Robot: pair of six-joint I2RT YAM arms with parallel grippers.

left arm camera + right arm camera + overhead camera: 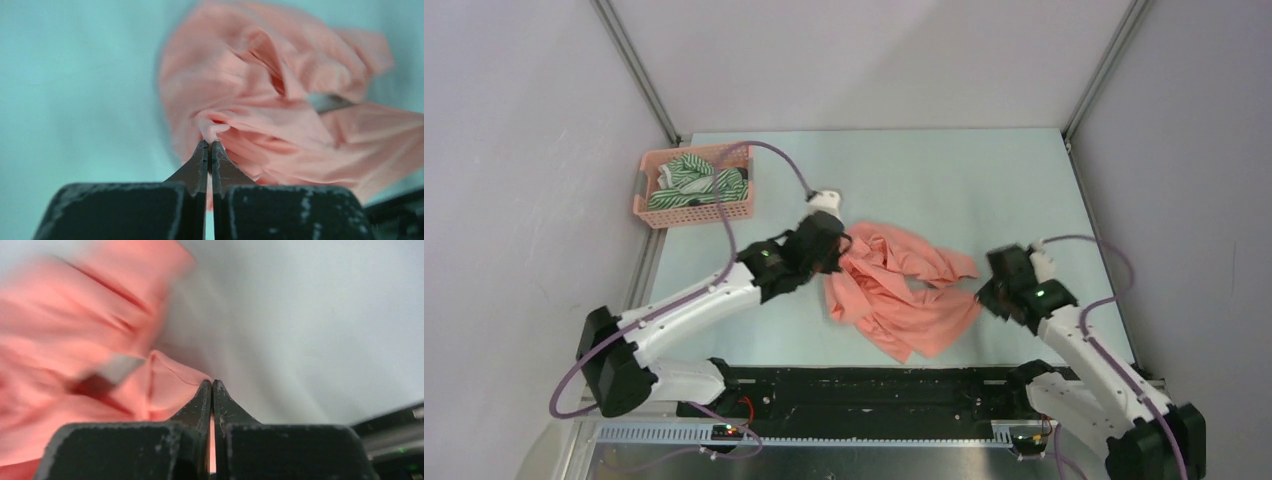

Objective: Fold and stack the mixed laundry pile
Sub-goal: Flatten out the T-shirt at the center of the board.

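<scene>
Seen from above, both my sets of fingertips are hidden: the left gripper (842,250) under its wrist and a fold of the salmon-pink shirt (904,290), the right gripper (984,294) under its housing. In my right wrist view the shirt is smeared from 8 to 11 o'clock, with a grey-dark streak (107,372) I can't name. Whether cloth sits between those tips, I can't tell. In the pink basket (649,205), a dark scrap (736,185) beside the striped garment (686,175) is too small to identify

The top view looks steeply down on the whole desk (984,170). Both wrist views sit low, close against the salmon-pink shirt (904,290), from its left and right; all three share it.
</scene>
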